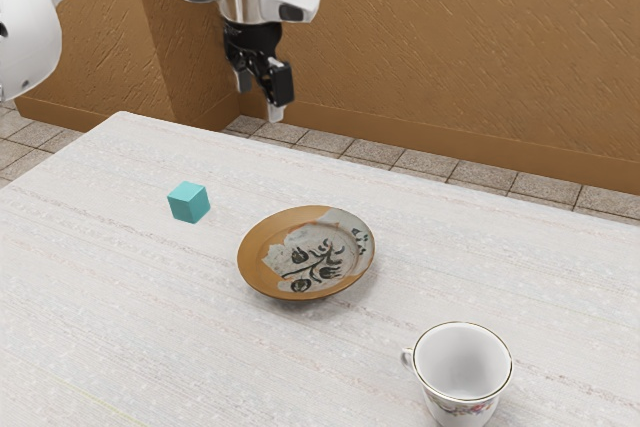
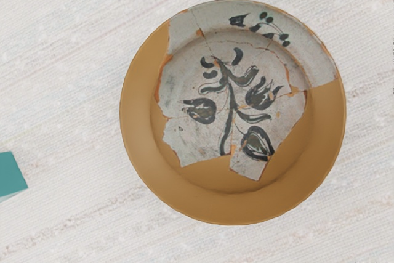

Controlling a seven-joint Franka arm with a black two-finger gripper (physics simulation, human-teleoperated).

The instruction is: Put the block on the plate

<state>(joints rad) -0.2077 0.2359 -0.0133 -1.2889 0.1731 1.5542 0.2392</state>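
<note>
Teal block sits at the exterior view's left, plate near centre; upper left, the gripper hangs, apparently spread.

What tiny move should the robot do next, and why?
Probably move the open, empty tool across until it's above the teal block, because the block sits on the table, apart from the plate, and needs grabbing first.

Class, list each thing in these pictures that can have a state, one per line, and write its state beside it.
Gripper: open, raised, holding nothing
Block: on the table, off the plate
Plate: face up, nothing on it
Cup: upright
</note>
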